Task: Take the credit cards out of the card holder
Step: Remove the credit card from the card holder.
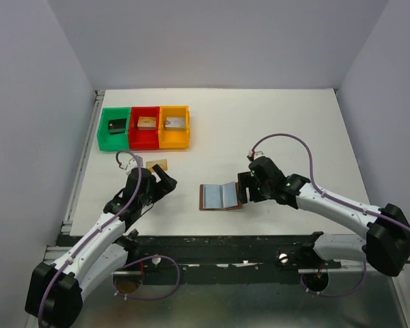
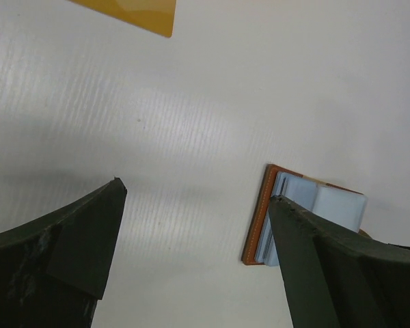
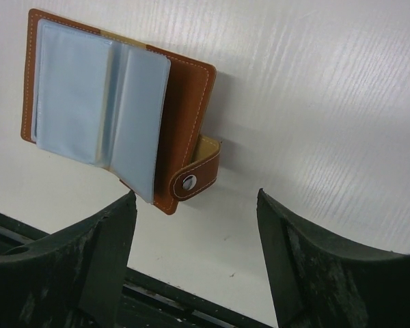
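Arm bases (image 1: 53, 295), top view: nearest me; card holder (image 1: 221, 197) lies open between left gripper (image 1: 167, 180) and right gripper (image 1: 243, 188), both spread.
Left wrist: jaws wide, empty.
Right wrist: jaws wide, snap tab (image 3: 191, 181) just ahead.
Handling: light, floppy holder, I reckon (pin its leather, pinch at pocket mouths).

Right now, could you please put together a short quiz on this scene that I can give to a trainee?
1. Fill the gap: the left gripper and the right gripper both stand ____, holding nothing.
2. True or false: the card holder is snapped shut.
3. Which gripper is nearer the tan card lying on the table? A) left B) right C) both equally near

Key:
1. open
2. False: it lies open, with its pale blue pockets facing up.
3. A
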{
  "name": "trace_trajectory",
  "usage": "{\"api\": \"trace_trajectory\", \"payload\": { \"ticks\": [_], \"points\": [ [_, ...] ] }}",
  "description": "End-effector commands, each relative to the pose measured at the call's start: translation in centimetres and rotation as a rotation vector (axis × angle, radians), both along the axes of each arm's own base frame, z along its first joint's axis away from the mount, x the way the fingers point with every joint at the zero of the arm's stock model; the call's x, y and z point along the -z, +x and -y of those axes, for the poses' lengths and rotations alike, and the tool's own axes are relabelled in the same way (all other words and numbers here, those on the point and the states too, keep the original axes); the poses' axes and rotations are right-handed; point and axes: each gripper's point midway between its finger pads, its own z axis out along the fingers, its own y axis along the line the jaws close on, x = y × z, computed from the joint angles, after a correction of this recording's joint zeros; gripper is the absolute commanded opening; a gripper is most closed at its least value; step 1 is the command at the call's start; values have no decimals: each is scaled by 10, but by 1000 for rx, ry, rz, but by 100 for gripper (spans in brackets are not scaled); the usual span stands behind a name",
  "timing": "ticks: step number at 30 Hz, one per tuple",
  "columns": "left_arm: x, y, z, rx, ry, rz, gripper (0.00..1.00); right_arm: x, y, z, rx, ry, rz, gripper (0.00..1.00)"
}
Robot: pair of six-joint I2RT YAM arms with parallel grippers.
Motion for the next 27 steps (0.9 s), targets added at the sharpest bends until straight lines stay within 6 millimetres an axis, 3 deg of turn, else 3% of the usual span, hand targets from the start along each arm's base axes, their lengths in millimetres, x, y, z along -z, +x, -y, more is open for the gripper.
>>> {"api": "trace_trajectory", "payload": {
  "ticks": [1, 9, 14, 18, 22, 25, 27],
  "points": [
    [-4, 0, 11, -13, -100, 0, 99, 9, 3, -3, 36, -4, -33, 78],
    [2, -7, 28, 39, -223, 25, 99, 20, 12, 0, 65, -82, -57, 72],
    [-9, -10, 37, 90, -297, 111, 92, 23, 21, 0, 75, -113, -57, 63],
    [-14, -11, 40, 131, -270, 108, 88, 27, 24, 4, 70, -152, -63, 47],
    [-23, -15, 59, 264, -282, 100, 84, 25, 25, 8, 52, -170, -45, 18],
    [-28, -18, 76, 363, -301, 116, 81, 17, 22, 1, 15, -123, -27, 1],
    [-28, -20, 85, 408, -283, 121, 79, 10, 20, 0, -4, -97, -13, 0]
  ]
}}
